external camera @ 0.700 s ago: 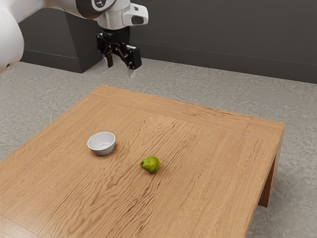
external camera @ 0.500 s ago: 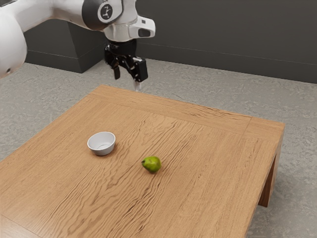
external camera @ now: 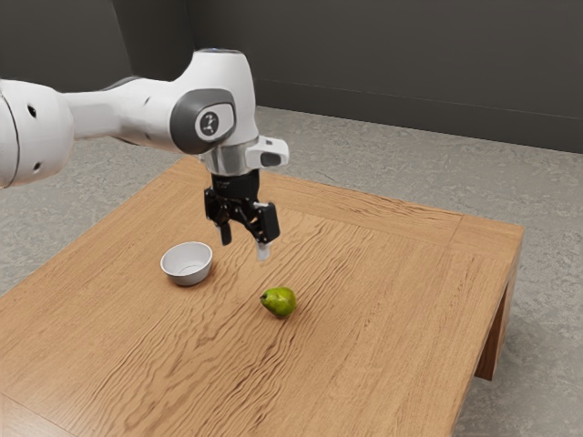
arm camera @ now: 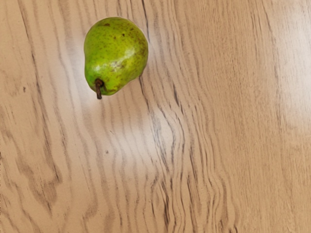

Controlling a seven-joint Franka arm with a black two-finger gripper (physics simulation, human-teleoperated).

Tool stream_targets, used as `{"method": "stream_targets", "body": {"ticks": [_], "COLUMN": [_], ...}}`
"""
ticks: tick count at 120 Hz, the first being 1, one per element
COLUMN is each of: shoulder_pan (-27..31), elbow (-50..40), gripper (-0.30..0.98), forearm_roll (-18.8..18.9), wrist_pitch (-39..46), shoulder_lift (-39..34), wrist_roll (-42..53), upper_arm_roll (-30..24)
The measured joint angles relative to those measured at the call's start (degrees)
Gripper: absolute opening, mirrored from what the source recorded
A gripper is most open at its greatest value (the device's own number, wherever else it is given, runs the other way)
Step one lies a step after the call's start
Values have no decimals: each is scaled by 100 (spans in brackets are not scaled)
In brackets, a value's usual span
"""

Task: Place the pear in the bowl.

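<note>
Green and brown-stemmed, the pear (external camera: 281, 302) lies on its side on the wooden table (external camera: 383, 309), its stem toward the exterior view's left. Somewhat farther back and to that view's left stands the pale bowl (external camera: 188, 263), upright and well apart from the fruit. Above the tabletop, the black gripper (external camera: 245, 244) hangs with its tips downward, appearing between bowl and pear in the exterior view; its two fingers (external camera: 263, 250) are spread, with nothing between them. The white arm (external camera: 137, 111) enters from the exterior view's left, its forearm nearly level, then bends sharply at the wrist (external camera: 230, 132), which points down in a nearly upright posture. The wrist view looks down on the pear and the wood grain, the fruit lying below the gripper and apart from it. Beyond the table's far edge extend the grey floor (external camera: 364, 159) and, farthest, the dark wall (external camera: 392, 55).
</note>
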Motion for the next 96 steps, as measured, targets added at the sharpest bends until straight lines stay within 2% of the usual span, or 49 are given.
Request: {"method": "stream_targets", "body": {"ticks": [23, 43, 71, 96], "shoulder_pan": [35, 186, 241, 323], "elbow": [-511, -473, -289, -224], "gripper": [69, 68, 60, 57], "forearm_roll": [-447, -680, -1074, -1281], "wrist_pitch": [705, 1165, 1580, 1791], "shoulder_lift": [366, 842, 1367, 1581], "wrist_roll": [223, 462, 787, 1068], "upper_arm_roll": [37, 35, 8, 6]}}
